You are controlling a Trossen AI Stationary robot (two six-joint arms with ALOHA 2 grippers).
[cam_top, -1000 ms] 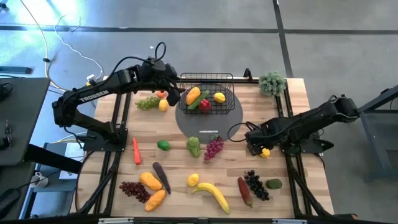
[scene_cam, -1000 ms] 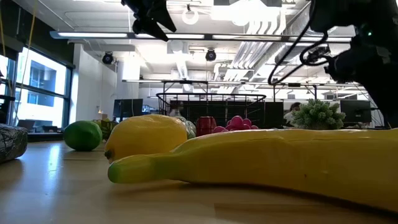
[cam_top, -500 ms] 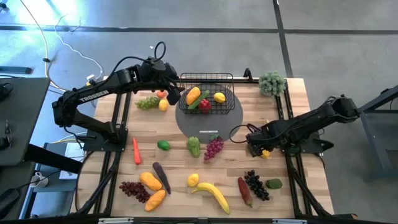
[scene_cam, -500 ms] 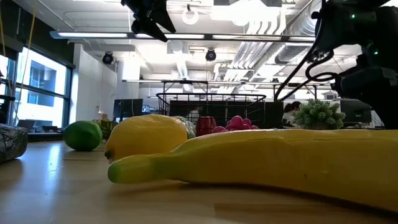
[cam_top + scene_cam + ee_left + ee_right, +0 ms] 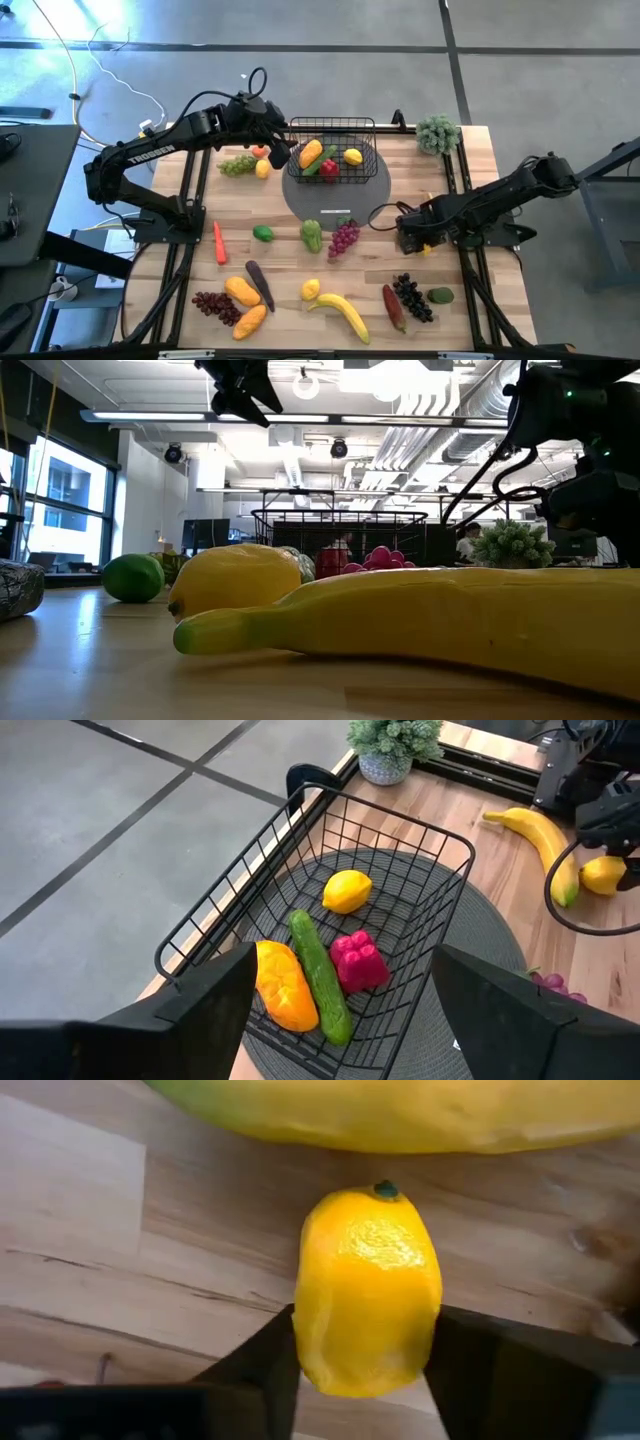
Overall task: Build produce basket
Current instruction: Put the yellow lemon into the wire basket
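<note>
High view: right gripper (image 5: 415, 240) low at the table's right side, left gripper (image 5: 277, 152) raised beside the basket (image 5: 331, 127); left wrist view: its fingers (image 5: 505, 1010) spread wide, empty, above the basket; right wrist view: lemon (image 5: 367, 1292) clamped between both fingers (image 5: 262, 1365), on the table beside a banana (image 5: 400, 1110).

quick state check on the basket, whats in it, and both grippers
basket: upright on the grey disc, holding four pieces
lemon: on the table, between the right gripper fingers
right gripper: closed on the lemon
left gripper: open, above the basket
</note>
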